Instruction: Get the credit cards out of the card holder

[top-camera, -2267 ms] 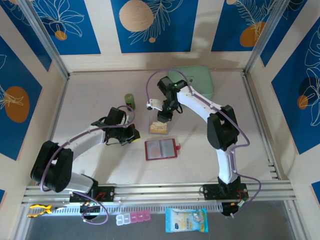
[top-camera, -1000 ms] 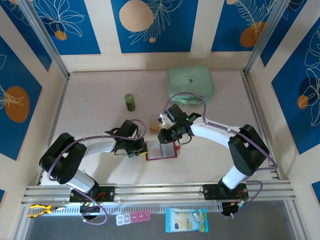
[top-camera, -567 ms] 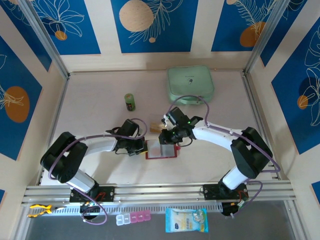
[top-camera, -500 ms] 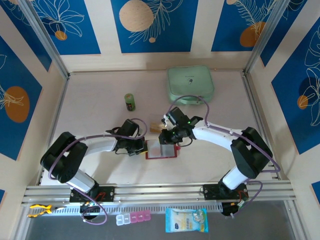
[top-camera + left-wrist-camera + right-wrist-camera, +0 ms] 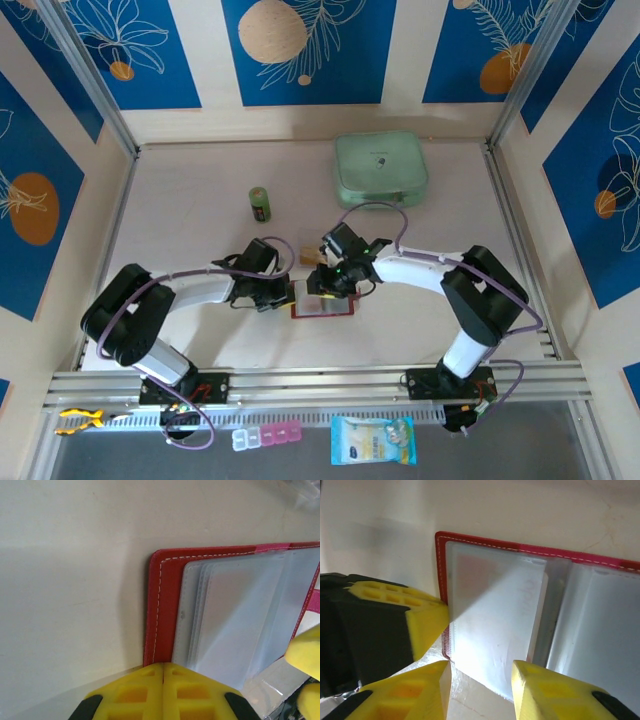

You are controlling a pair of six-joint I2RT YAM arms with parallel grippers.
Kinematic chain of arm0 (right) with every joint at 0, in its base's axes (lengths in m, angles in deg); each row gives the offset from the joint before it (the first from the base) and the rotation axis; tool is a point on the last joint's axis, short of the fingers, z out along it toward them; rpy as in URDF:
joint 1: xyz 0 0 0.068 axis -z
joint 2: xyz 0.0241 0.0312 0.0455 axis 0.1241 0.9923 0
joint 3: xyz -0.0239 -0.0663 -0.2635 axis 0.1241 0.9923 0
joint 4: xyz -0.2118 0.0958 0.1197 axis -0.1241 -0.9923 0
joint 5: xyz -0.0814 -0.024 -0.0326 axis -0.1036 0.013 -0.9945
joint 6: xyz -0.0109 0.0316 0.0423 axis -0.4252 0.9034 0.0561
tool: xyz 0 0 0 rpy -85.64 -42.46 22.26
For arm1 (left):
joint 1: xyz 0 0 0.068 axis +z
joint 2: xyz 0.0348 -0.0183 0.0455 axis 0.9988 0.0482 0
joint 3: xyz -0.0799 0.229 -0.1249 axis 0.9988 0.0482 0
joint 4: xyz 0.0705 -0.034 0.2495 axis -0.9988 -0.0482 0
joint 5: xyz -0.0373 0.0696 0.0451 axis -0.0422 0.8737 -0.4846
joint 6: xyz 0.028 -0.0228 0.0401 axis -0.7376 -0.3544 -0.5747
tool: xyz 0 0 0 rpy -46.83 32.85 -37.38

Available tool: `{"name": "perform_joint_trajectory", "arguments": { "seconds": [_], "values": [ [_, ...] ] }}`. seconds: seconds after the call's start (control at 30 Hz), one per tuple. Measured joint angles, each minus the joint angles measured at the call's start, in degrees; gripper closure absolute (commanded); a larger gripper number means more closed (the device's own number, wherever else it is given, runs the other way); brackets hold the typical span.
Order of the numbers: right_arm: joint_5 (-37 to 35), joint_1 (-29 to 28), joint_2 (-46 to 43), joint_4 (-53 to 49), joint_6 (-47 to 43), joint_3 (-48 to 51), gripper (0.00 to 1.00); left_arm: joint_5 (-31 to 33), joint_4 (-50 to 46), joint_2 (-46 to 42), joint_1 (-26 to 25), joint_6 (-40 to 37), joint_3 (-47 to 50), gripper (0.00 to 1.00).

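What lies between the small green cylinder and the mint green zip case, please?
Nothing: in the top external view, the table between the cylinder and the case is bare.

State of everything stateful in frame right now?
card holder, open, lying flat.
left gripper, jaws shut, tips at the card holder's left edge.
right gripper, jaws open astride a clear pocket.
green case, closed.

Two white arms [image 5: 420, 268], black joints [image 5: 487, 297], purple cables [image 5: 375, 207], yellow fingers [image 5: 145, 695]
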Motion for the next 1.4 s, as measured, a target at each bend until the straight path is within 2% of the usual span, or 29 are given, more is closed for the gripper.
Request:
{"name": "perform_joint_trajectory", "arguments": {
  "seconds": [0.2,0.33,0.9,1.4],
  "values": [
    [0.3,-0.3,1.8,0.4,0.4,-0.3,0.66,0.4,-0.6,0.0,0.0,-1.0,-0.3,1.0],
    [0.7,-0.3,2.5,1.0,0.6,-0.4,0.72,0.5,-0.7,0.0,0.0,-1.0,-0.4,1.0],
    [-0.1,-0.2,4.1,-0.2,0.5,-1.2,0.68,0.5,-1.1,0.0,0.0,-1.4,-0.5,1.0],
    [-0.2,1.3,3.2,0.0,0.3,0.7,0.72,1.0,-2.6,0.0,0.0,-1.5,-1.2,1.0]
  ]
}}
